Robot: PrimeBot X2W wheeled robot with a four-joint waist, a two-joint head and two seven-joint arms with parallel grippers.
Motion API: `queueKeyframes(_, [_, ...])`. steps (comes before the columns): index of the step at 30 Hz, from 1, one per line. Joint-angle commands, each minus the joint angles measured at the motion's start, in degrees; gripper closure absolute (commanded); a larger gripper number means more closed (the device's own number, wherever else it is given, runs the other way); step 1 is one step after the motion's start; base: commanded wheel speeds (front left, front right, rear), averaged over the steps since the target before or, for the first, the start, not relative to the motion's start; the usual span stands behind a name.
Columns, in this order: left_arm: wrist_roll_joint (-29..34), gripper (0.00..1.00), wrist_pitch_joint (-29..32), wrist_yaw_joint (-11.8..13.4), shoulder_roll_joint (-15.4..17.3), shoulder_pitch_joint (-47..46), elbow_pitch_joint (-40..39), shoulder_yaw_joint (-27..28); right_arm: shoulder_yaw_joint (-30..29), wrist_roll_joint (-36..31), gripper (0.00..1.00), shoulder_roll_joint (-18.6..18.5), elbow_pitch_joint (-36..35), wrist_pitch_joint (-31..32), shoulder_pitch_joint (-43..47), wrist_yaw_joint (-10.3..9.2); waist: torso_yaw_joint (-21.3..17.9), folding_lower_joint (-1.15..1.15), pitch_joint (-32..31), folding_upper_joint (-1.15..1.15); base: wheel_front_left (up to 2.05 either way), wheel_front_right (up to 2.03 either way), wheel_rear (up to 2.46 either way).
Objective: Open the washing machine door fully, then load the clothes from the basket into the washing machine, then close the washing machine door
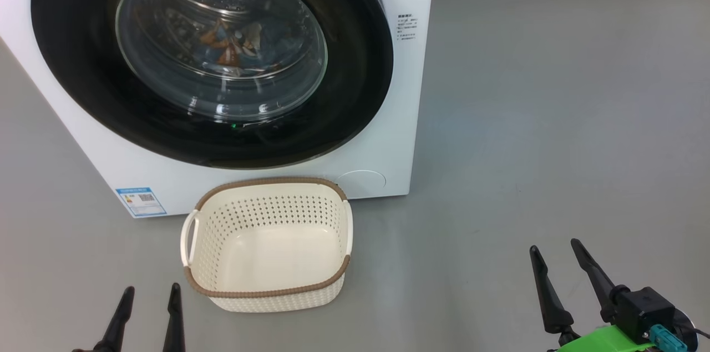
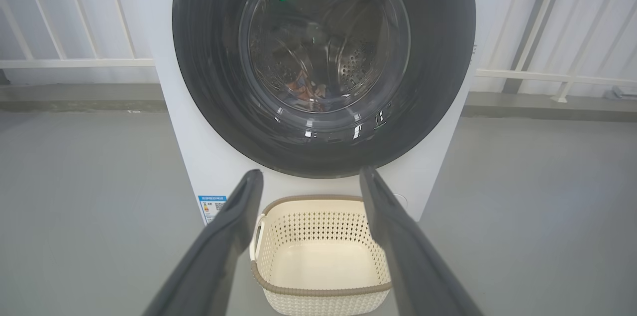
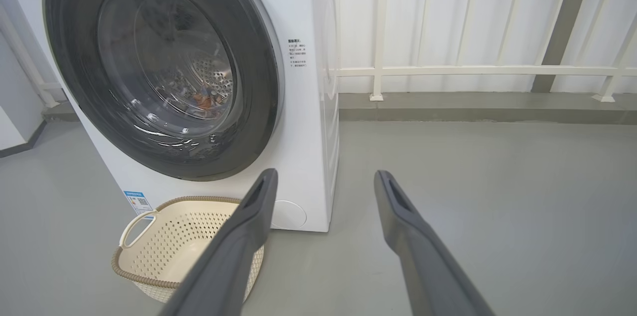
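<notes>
Your left claw [image 1: 153,287] and right claw [image 1: 554,245] stand wide open and empty, as the clothes [image 1: 230,47] lie behind the shut washing machine door [image 1: 355,80].

The left gripper [image 1: 152,289] hangs empty, jaws spread, just left of the basket [image 1: 266,292]; the right gripper [image 1: 554,245], equally spread and empty, hangs well right of it.

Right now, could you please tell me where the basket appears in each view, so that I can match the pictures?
Head view: the basket sits lower centre, before the washing machine.
Left wrist view: the basket is bottom centre, between the fingers of the left gripper.
Right wrist view: the basket is lower left, partly behind a finger of the right gripper.
Shared landmark: the blue label on the machine's front, up-left of the basket.
</notes>
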Motion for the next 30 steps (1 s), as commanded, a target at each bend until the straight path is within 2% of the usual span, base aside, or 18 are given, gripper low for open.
queueKeyframes(1, [0.9, 0.00, -0.4, -0.1, 0.4, -1.1, -1.5, 1.9, 1.5, -0.9, 0.00, -0.1, -1.1, -0.3, -1.2, -0.33, 0.1, 0.00, 0.0, 0.00, 0.00, 0.00, 0.00])
queueKeyframes(11, [1.2, 0.00, -0.4, -0.1, 0.2, -0.9, -1.8, 1.5, 2.3, -1.0, 0.00, -0.5, -0.8, -0.3, -1.5, -0.33, 0.8, 0.00, 0.2, 0.00, 0.00, 0.00, 0.00])
queueKeyframes(12, [0.5, 1.00, 0.0, 0.0, -0.1, 0.0, -0.2, -0.3, 0.6, -0.5, 1.00, -0.1, 0.5, 0.0, 0.0, 0.00, 0.8, 0.00, 0.2, 0.00, 0.00, 0.00, 0.00])
queueKeyframes(17, [-1.2, 1.00, 0.3, 0.0, -0.8, 0.0, 2.1, -0.7, 0.5, 1.3, 1.00, 0.1, 2.9, 0.4, 0.4, 0.01, 0.8, 0.01, 0.2, 0.00, 0.00, 0.00, 0.00])
queueKeyframes(21, [-4.0, 1.00, 0.9, 0.0, -0.7, -0.3, 2.3, -0.6, 0.3, 4.1, 1.00, 0.1, 2.9, 1.1, 0.2, 0.00, 0.7, 0.13, 0.1, 0.00, 0.00, 0.00, 0.00])
queueKeyframes(25, [-6.8, 1.00, 1.5, 0.0, -0.5, -0.8, 2.6, -0.6, 0.2, 6.9, 1.00, 0.1, 3.1, 1.8, -0.1, -0.01, 0.7, 0.02, 0.2, 0.00, 0.00, 0.00, 0.00])
queueKeyframes(30, [-9.5, 1.00, 2.1, 0.0, -0.4, -1.3, 3.0, -0.6, 0.1, 9.6, 1.00, 0.0, 3.3, 2.4, -0.4, -0.02, 0.7, 0.00, 0.2, 0.00, 0.00, 0.00, 0.00])
